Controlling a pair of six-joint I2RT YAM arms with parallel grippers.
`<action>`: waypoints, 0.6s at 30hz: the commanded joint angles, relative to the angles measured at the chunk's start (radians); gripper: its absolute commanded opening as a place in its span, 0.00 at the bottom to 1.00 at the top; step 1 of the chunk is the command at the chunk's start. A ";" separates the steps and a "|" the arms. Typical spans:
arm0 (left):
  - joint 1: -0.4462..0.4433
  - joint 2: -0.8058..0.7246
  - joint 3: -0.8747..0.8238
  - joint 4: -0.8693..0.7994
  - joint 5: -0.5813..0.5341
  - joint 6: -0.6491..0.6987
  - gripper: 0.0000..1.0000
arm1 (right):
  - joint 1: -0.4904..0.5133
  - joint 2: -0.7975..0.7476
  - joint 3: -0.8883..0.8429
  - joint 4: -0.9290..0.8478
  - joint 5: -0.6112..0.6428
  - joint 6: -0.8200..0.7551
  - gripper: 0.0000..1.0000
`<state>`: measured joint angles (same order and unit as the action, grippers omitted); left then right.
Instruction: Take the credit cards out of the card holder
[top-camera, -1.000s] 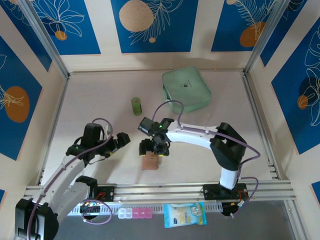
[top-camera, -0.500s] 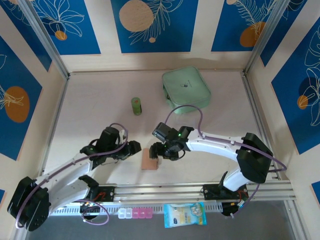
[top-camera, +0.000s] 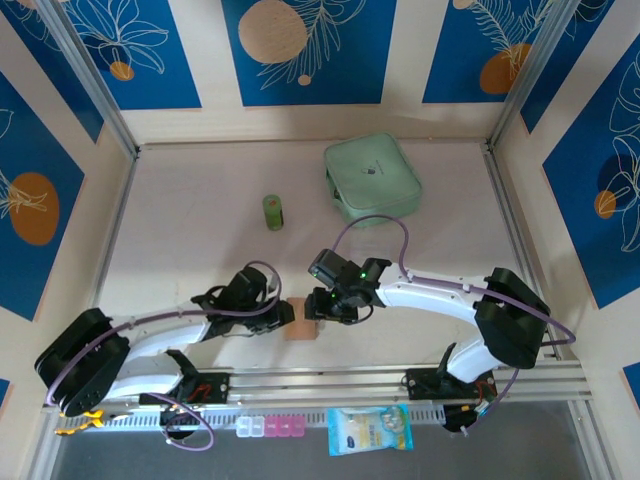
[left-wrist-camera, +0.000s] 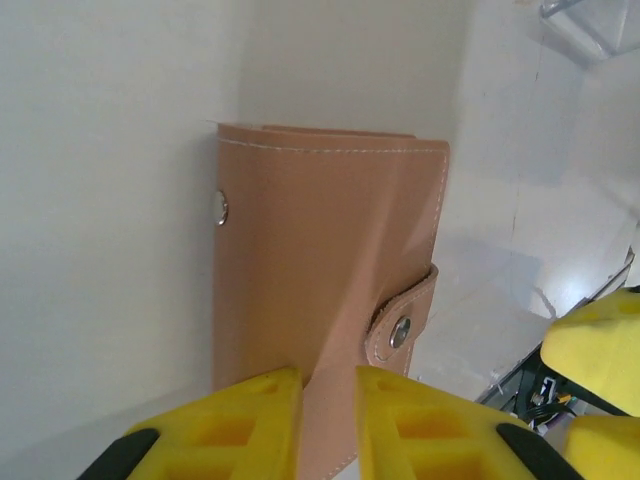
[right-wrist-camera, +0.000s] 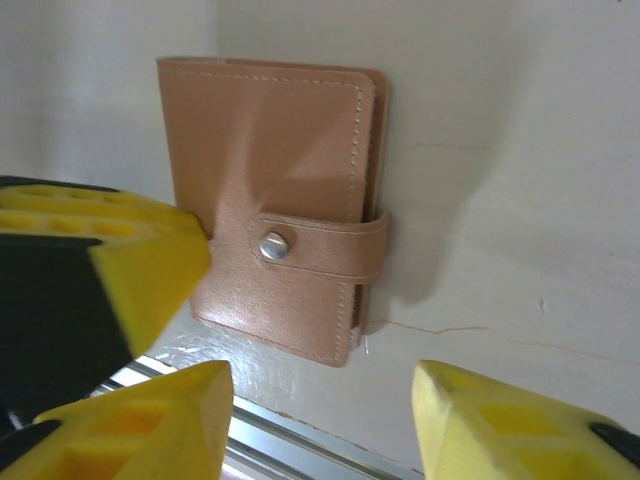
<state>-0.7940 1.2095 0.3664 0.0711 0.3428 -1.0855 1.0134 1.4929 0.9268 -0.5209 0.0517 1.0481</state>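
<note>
A pale counter (top-camera: 200, 250) sits inside cream wall panels (top-camera: 405, 60) printed with blue floral shapes. The card holder (left-wrist-camera: 320, 280), a tan leather bifold, lies flat and closed between my two tools, close to the counter's front edge. Its clasp tab (right-wrist-camera: 320, 245) is snapped over the side. My left tool (left-wrist-camera: 328, 420) is over the holder's near edge, its yellow fingers almost together with leather showing in the narrow gap. My right tool (right-wrist-camera: 320, 415) is on the holder's opposite side, jaws spread wide and gripping nothing, the holder just ahead of its fingertips. Well beyond both tools stands a small green cylinder (top-camera: 273, 211). Farther off, on my right tool's side, lies a mint-green zip case (top-camera: 372, 178).
</note>
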 joint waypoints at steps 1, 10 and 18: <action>-0.033 0.000 -0.024 0.057 -0.035 -0.042 0.20 | -0.001 -0.008 0.008 -0.001 -0.006 -0.007 0.47; -0.039 -0.104 -0.030 -0.012 -0.093 -0.054 0.20 | 0.011 0.097 0.106 -0.077 0.025 -0.018 0.45; -0.033 -0.215 -0.069 -0.063 -0.137 -0.108 0.17 | 0.031 0.223 0.242 -0.201 0.093 -0.042 0.42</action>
<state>-0.8242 1.0180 0.3191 0.0586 0.2405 -1.1641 1.0348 1.6817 1.1213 -0.6342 0.1051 1.0256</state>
